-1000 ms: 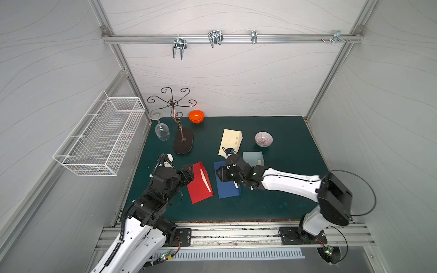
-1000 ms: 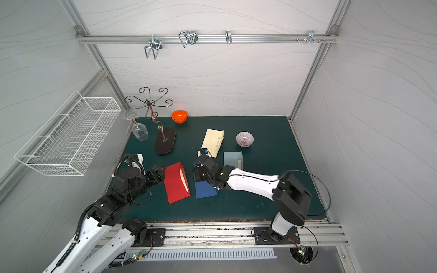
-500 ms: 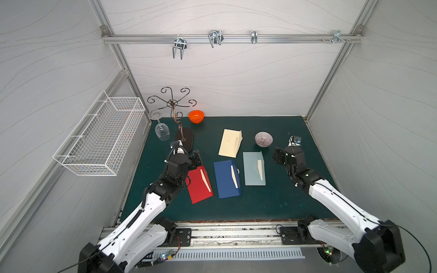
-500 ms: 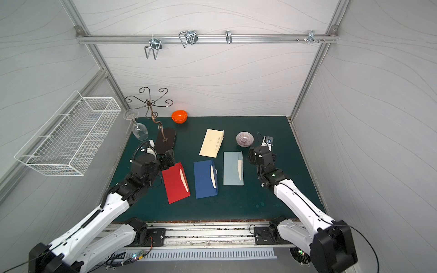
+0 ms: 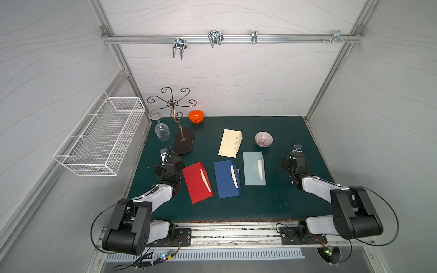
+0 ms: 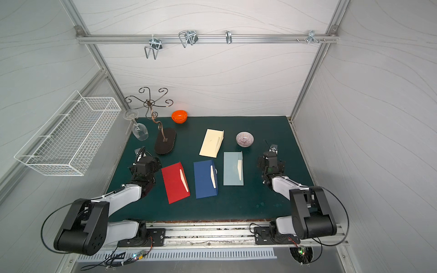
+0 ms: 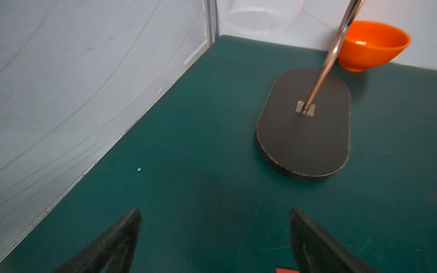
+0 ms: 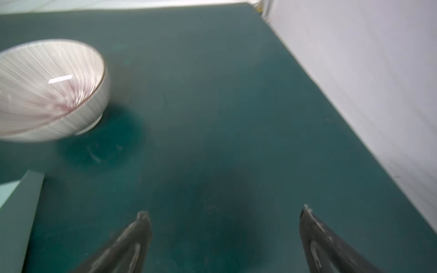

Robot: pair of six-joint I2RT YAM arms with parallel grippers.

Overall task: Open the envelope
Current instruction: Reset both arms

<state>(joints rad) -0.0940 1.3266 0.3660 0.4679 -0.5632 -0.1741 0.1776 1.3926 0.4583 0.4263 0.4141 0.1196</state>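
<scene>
Envelopes (image 5: 224, 186) lie flaps-up on worktop (image 5: 272, 203).
My left fingers (image 7: 123, 238) and right fingers (image 8: 132, 238) gape wide, holding nothing.

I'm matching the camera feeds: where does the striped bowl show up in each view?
Top view: striped bowl right of the cream envelope, toward the back.
Top view: the same spot.
Left wrist: not in it.
Right wrist: in it, beyond the light blue envelope.
Shared landmark: that envelope.

The left arm (image 5: 153, 196) and the right arm (image 5: 316, 186) are sitting low at either side, elbows bent, wrists pointing forward. The left gripper (image 7: 215, 210) is holding its jaws wide apart, gripping nothing; the right gripper (image 8: 224, 210) is doing likewise.
</scene>
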